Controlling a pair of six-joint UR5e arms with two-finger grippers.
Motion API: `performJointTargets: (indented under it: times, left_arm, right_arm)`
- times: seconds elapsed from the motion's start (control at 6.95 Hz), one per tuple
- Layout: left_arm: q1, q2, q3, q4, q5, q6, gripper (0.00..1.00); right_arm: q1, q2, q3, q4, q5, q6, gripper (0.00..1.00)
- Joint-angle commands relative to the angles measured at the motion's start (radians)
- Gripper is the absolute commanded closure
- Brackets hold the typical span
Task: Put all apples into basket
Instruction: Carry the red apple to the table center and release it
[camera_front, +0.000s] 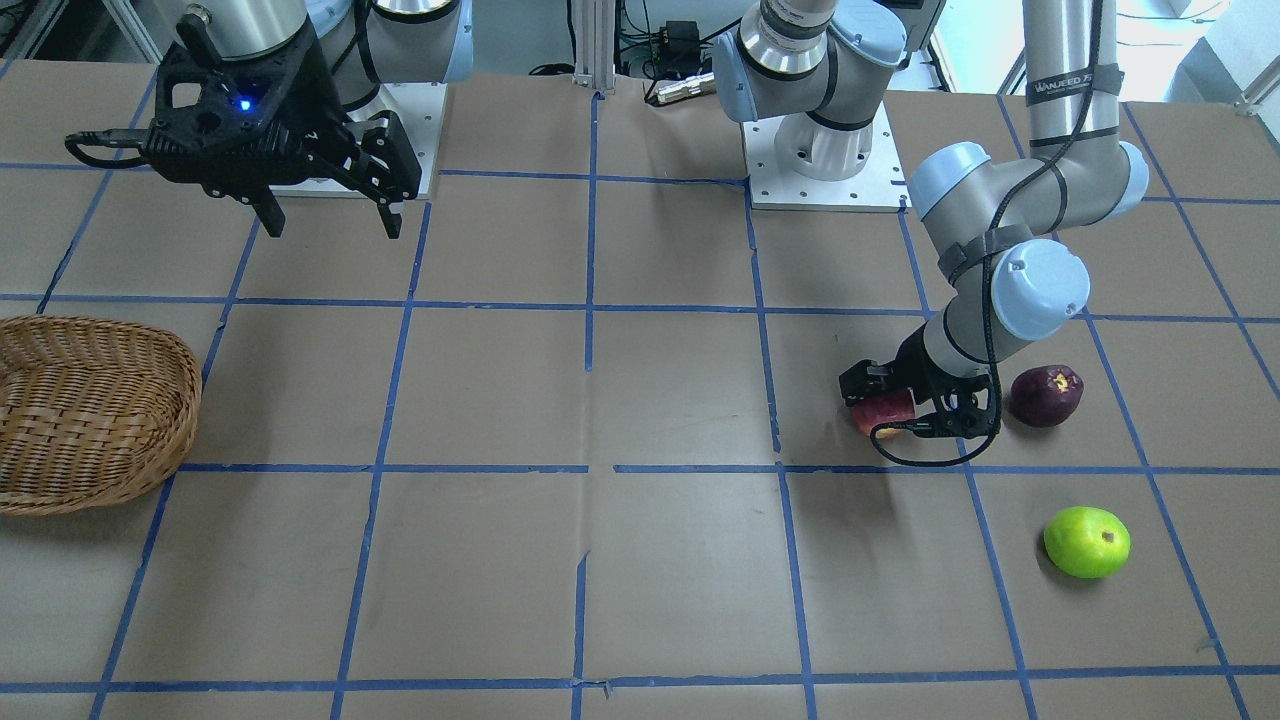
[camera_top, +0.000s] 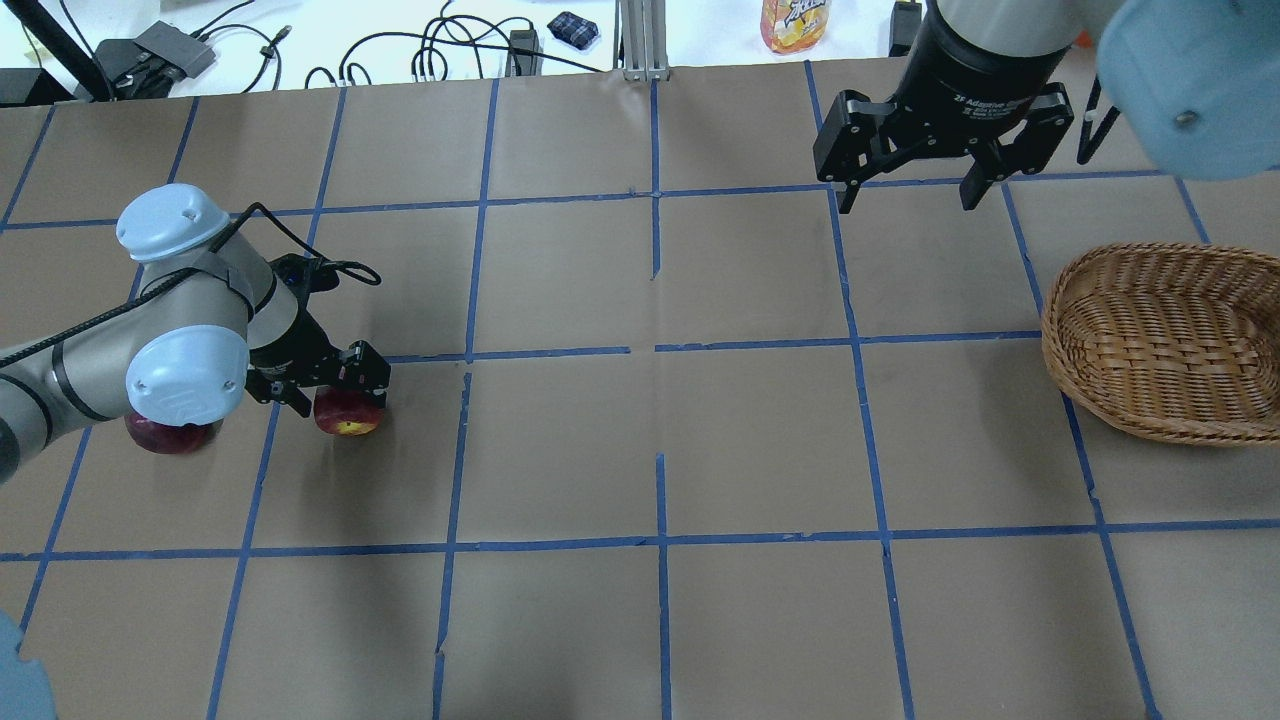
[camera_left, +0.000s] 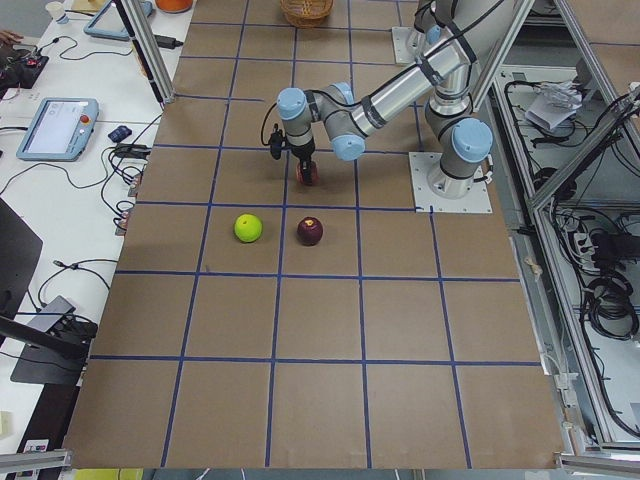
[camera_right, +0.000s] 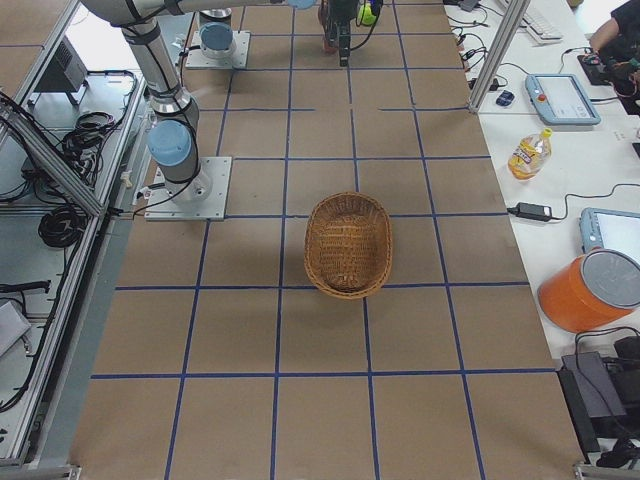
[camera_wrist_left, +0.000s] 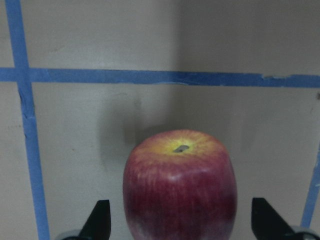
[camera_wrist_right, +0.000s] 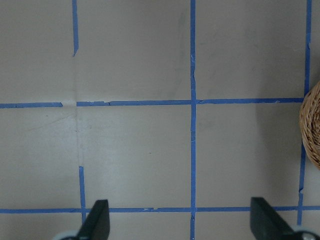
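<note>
**One apple between the fingers, a long way from home**

From where I stand, the left claw (camera_top: 336, 393) is down at the table with its fingers spread either side of the red apple (camera_wrist_left: 180, 187). In the wrist camera a sliver of brown paper shows between each fingertip and the fruit, so it is straddling, not pinching. The apple looks to be resting on the table with its yellowish stem end turned toward that camera.

The first worry is the squeeze. The apple is round and smooth, and only the finger ends reach past it. If they close low or off-centre, I would expect it to roll or pop forward out of the gap.

The second is the neighbour. The dark maroon apple (camera_front: 1046, 395) lies just beside the left arm's wrist, partly tucked under the arm's joint in the overhead view. A swing of the arm on lifting could nudge it and send it rolling. The green apple (camera_front: 1087, 541) sits well apart, nearer the table's edge.

The third is the distance. The basket (camera_top: 1160, 340) is at the far end of the table, on the right arm's side, and none of the three apples is in it. A weak hold could fail on that long carry, and a hand-over would add its own chance of a drop. The right claw (camera_top: 905, 195) hangs above the table near the basket, its fingers spread and holding nothing.
</note>
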Motion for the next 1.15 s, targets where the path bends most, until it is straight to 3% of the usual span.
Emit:
performJointTargets:
  times: [0.0, 0.14, 0.43, 0.72, 1.01]
  left_arm:
    - [0.001, -0.014, -0.021, 0.075, 0.005, 0.009, 0.57]
    - [-0.004, 0.003, -0.012, 0.077, 0.002, -0.001, 0.80]
    - [-0.174, 0.037, 0.054, 0.061, -0.033, -0.144, 0.86]
    - [-0.407, -0.026, 0.161, 0.075, -0.088, -0.502, 0.93]
    - [-0.578, -0.137, 0.296, 0.136, -0.102, -0.685, 0.95]
  right_arm:
    - [0.000, 0.000, 0.000, -0.001, 0.000, 0.000, 0.00]
    - [0.000, 0.000, 0.000, -0.001, 0.000, 0.000, 0.00]
    - [0.000, 0.000, 0.000, 0.001, 0.000, 0.002, 0.00]
    - [0.000, 0.000, 0.000, 0.001, 0.000, 0.002, 0.00]
    - [0.000, 0.000, 0.000, 0.001, -0.002, 0.002, 0.00]
